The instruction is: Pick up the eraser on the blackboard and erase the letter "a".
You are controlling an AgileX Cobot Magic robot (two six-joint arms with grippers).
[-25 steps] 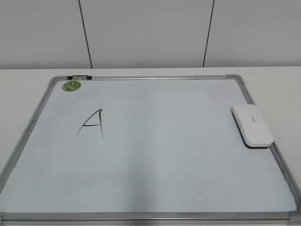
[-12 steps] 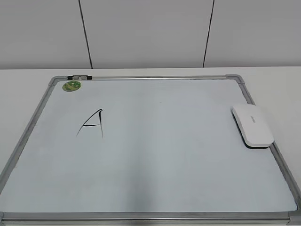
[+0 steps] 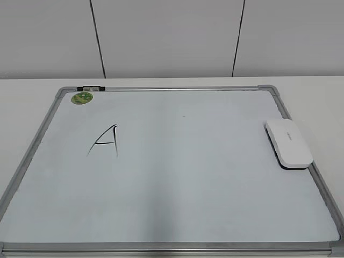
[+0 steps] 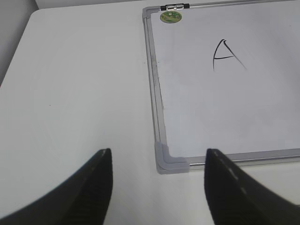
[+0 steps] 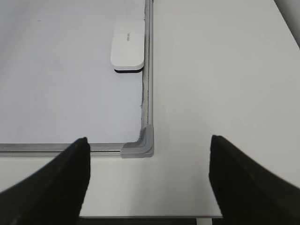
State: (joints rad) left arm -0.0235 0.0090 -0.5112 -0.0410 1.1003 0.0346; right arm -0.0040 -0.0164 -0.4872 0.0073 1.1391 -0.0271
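Observation:
The blackboard [image 3: 204,183] lies flat on the white table. The eraser [image 3: 288,143] lies on it by its right frame, and shows in the right wrist view [image 5: 127,45]. A large angular capital "A" [image 3: 105,141] is drawn left of the middle and shows in the left wrist view [image 4: 226,54]. No small lowercase "a" shows. My left gripper [image 4: 158,153] is open and empty above the board's near left corner [image 4: 152,84]. My right gripper [image 5: 150,140] is open and empty above the near right corner [image 5: 148,93], short of the eraser. Neither gripper shows in the exterior view.
A round green sticker [image 3: 82,98] sits at the board's far left corner, next to a small metal clip [image 3: 90,87]. The white table [image 5: 220,84] extends right of the board, and its front edge is just under my right gripper. A grey panelled wall stands behind.

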